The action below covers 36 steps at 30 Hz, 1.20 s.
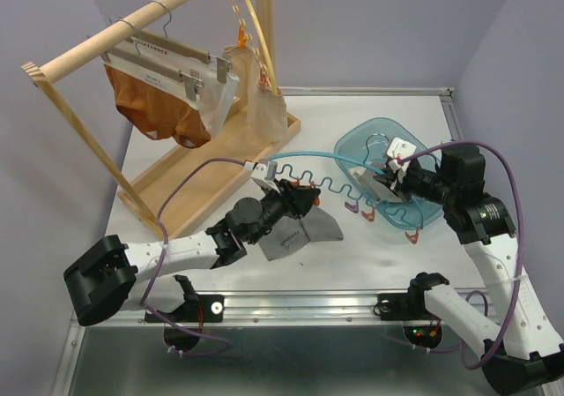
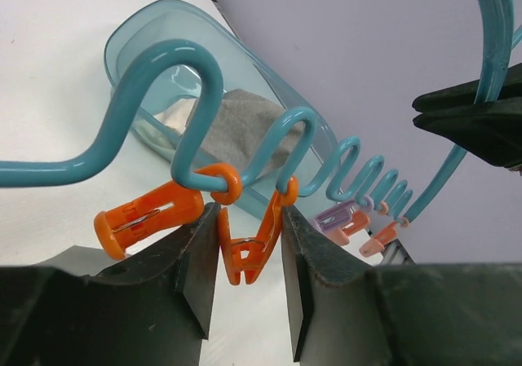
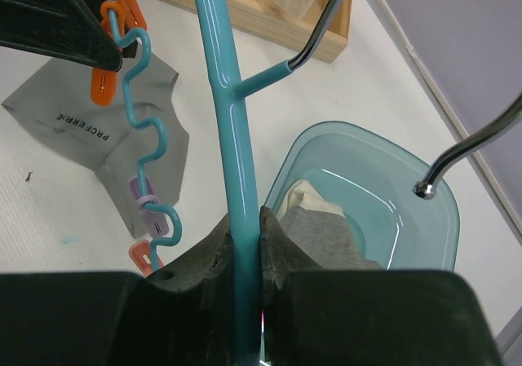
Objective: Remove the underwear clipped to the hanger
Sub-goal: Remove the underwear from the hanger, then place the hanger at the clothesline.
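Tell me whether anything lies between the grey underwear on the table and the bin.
Yes. The hanger, clamped in the right gripper, stretches across the gap between the grey underwear and the bin, and its clips lie right on that path. Nothing else visible stands there.

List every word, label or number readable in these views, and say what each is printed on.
"PROFERRIE": dark print, seen upside down in the right wrist view, on the grey underwear lying flat; the last letters are uncertain.
Print on the pale waistbands hanging at the back left: too small to read.
No other text can be read.
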Motion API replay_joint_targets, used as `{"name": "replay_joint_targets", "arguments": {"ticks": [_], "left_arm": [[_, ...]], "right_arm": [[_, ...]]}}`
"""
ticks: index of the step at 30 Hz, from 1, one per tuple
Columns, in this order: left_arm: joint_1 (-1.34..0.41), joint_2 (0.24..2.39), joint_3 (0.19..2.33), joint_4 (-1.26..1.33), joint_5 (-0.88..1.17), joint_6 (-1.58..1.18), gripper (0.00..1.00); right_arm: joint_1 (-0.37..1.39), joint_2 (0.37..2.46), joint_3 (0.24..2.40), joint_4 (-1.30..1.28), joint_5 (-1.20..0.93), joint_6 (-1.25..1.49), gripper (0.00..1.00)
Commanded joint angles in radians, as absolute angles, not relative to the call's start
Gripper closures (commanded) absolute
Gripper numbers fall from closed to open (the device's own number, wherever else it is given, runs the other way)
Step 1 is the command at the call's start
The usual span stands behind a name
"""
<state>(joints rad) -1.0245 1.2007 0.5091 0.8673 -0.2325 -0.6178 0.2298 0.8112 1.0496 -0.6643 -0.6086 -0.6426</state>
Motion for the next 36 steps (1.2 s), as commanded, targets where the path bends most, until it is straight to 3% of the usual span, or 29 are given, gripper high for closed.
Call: {"name": "replay_joint_targets", "arguments": {"ticks": [1,6,21,27,32,36], "left_arm": [[-1.023,1.141,0.540,0.901,-0.186,-0.566,0.57],[-1.025,1.065,0.545,0.806,-0.058,-0.522,0.25],[-1.029,0.707,0.592,0.309,0.101,-0.238,0.23],[-1.026,0.574,0.733,0.092,0.046,-0.077,0.12],[-1.012,0.592,0.846,-0.021,-0.034,-0.006,0.06],[-0.954,0.678,0.913,-0.048,0.086,-0.009,0.06]], "right_arm": [[0.225,0.793,1.049,-0.591,-0.629,-0.630,0.99],[0.224,0.792,1.054,-0.591,-0.604,-0.634,1.00],[0.222,0.785,1.043,-0.594,-0.632,-0.664,0.99],[0.224,0.772,1.006,-0.614,-0.701,-0.739,0.99],[0.222,0.764,0.967,-0.672,-0.823,-0.824,1.00],[0.224,0.758,0.956,-0.715,-0.900,-0.879,0.99]]}}
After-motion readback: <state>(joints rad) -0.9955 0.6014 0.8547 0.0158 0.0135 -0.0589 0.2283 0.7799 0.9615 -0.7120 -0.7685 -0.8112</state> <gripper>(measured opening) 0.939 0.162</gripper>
